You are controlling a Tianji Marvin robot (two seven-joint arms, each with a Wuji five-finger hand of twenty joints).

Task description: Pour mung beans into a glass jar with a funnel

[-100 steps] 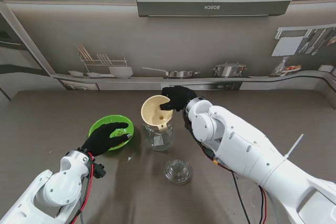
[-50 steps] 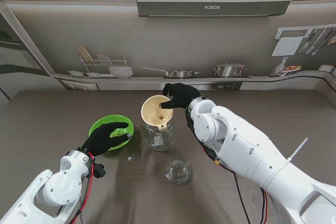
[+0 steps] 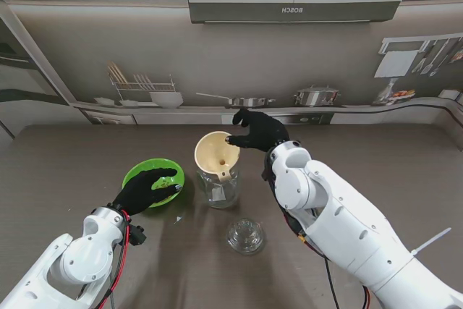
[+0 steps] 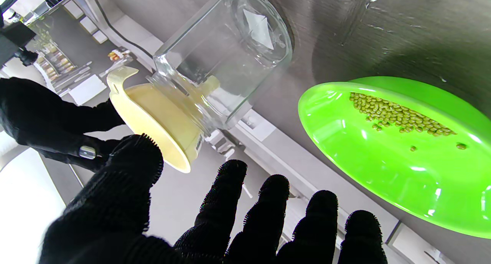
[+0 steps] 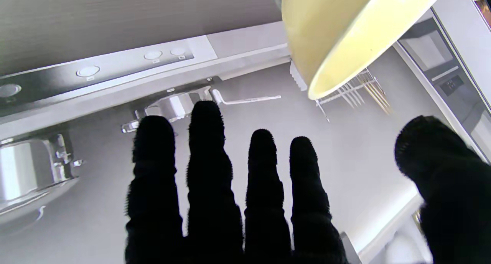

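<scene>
Funnel (image 3: 215,155) sits in jar (image 3: 219,186); bowl (image 3: 153,181) left, lid (image 3: 244,236) nearer

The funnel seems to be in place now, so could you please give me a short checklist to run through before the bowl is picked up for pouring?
1. Funnel seated in jar mouth: ok, though it sits tilted.
2. Right hand off the funnel: ok, fingers spread beside its rim, holding nothing.
3. Beans in bowl: ok, a small heap lies against the wall.
4. Left hand gripping the bowl: not ok, fingers apart over the rim.
5. Lid clear of the pouring path: ok, it lies nearer to me than the jar.
6. Jar steady against a knock: cannot tell.
</scene>
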